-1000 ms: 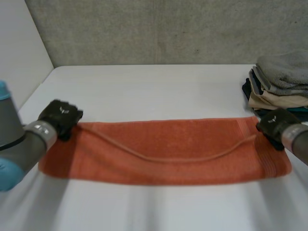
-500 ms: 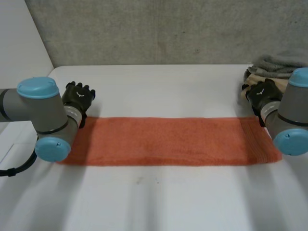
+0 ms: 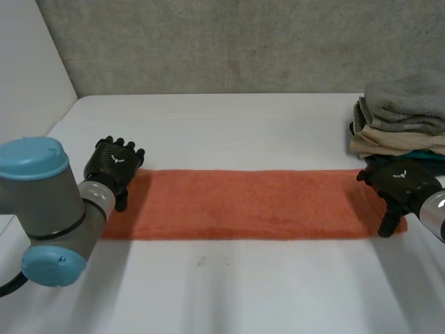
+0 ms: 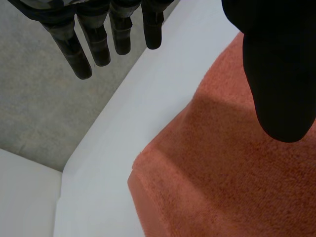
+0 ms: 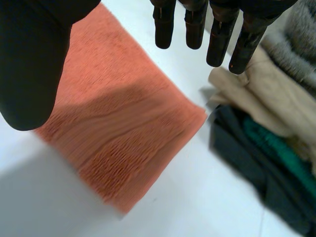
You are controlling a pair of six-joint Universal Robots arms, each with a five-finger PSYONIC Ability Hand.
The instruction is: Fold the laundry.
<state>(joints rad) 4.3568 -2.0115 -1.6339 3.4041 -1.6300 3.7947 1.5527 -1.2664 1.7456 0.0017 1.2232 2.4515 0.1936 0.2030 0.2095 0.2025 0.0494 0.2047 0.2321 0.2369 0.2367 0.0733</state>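
Orange towel point(image 3: 243, 203); left hand point(image 3: 115, 161), right hand point(image 3: 398, 182) over ends.

This looks to me like a robotics test lab, though I see little of the room: a bare white worktop point(image 3: 243, 132) against a raw concrete wall point(image 3: 229, 42), a plain white side panel point(image 3: 28, 62), my rig's left arm point(image 3: 49, 202) and right arm point(image 3: 434, 212), and a pile of folded cloths point(image 3: 403, 118).

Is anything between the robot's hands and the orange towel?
Nothing visible. The left hand is open at one short end of the orange towel, the right hand open at the other. The clothes stack sits off it.
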